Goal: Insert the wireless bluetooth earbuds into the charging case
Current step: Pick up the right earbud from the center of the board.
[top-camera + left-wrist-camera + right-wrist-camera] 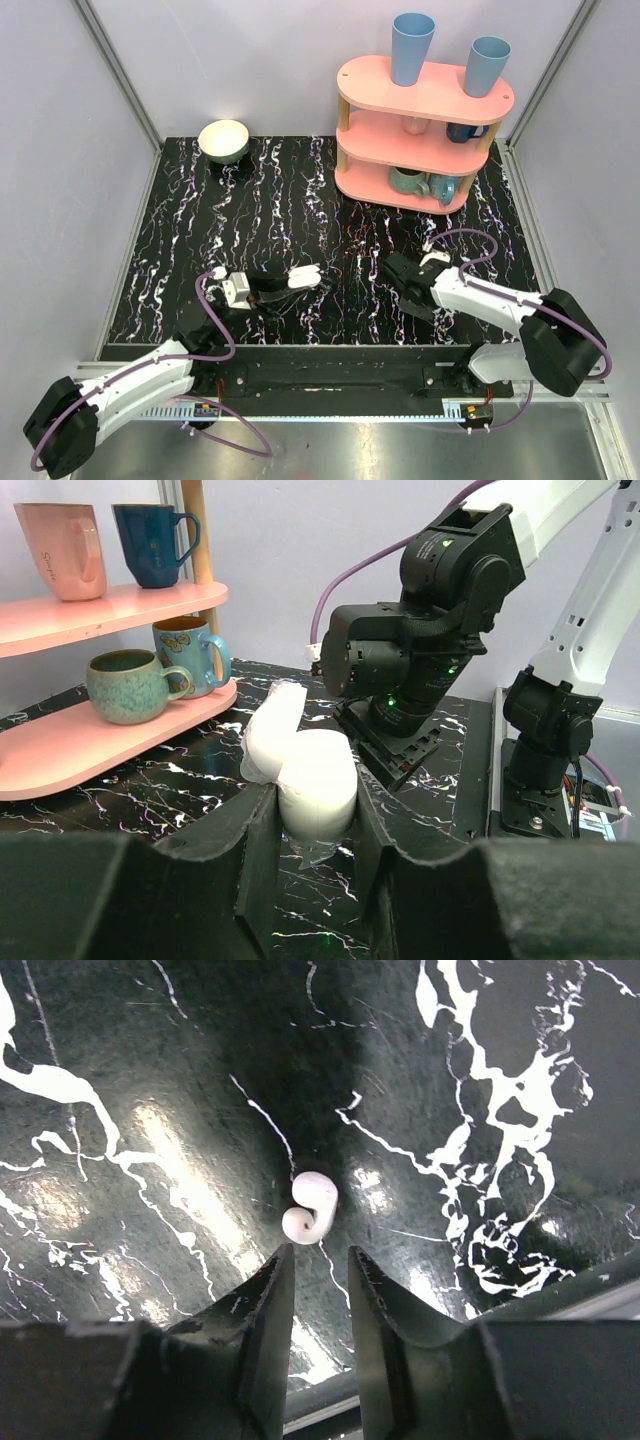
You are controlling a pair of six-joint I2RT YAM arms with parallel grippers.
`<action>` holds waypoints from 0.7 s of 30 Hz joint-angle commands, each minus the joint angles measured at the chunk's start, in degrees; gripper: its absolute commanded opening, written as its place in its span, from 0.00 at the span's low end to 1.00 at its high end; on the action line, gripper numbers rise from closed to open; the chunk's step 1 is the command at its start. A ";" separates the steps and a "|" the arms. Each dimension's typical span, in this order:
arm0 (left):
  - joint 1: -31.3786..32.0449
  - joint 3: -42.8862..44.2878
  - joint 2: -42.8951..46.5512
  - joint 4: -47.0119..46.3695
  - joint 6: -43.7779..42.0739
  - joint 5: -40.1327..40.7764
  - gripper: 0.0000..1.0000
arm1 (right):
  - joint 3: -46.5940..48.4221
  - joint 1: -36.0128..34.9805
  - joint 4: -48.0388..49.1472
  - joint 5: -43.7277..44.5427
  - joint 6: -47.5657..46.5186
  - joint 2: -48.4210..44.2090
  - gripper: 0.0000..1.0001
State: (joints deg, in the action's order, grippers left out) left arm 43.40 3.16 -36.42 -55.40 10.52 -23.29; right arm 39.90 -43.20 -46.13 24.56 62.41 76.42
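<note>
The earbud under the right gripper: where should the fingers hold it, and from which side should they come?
Come straight down from above: the earbud lies flat on the table. Close the right gripper across the rounded head; the thin curved stem would probably slip.

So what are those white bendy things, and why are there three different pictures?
Those are two robot arms bolted to the near edge of a black marble table. One picture looks down from above. The other two come from little cameras on each arm's wrist, so you see that arm's own fingers at the bottom.

The left gripper is squeezing a small white charging case with its lid flipped open. The right gripper hangs over the table, fingers a little apart, holding nothing. Just ahead of its tips lies one tiny white earbud; the job is to put it in the case.

At the back stands a pink shelf with mugs on its lower levels and two blue cups on top, plus a pale bowl.
</note>
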 commanded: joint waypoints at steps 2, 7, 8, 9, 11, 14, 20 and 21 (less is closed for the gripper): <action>0.11 -0.26 0.30 -4.37 0.02 0.61 0.00 | 0.18 -0.48 -5.89 3.74 5.26 -2.60 0.28; 0.11 -0.43 0.39 -4.72 0.37 0.17 0.00 | 0.18 -0.48 -7.48 4.27 7.20 -3.91 0.28; 0.11 -0.52 0.39 -4.72 0.37 0.17 0.00 | 0.00 -0.39 -7.48 4.27 7.28 -4.09 0.30; 0.11 -0.52 0.48 -4.72 0.29 0.26 0.00 | 0.00 -0.39 -7.57 4.36 7.46 -4.52 0.32; 0.11 -0.61 0.48 -4.81 0.29 0.35 0.00 | 0.18 -0.39 -8.01 4.97 7.63 -4.53 0.36; 0.11 -0.43 0.39 -4.72 0.37 0.35 0.00 | 0.70 -0.39 -8.89 6.46 10.09 -4.18 0.41; 0.11 -0.17 0.04 -4.81 0.37 0.09 0.00 | 0.36 -0.31 -8.01 6.82 14.39 -2.25 0.41; 0.11 -0.08 -0.05 -4.90 0.37 0.00 0.00 | 0.18 -0.31 -7.92 6.82 15.01 -1.46 0.41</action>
State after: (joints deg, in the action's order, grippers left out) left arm 43.40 3.16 -36.49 -56.62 10.57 -23.31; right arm 39.72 -43.20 -53.41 27.88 72.23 73.38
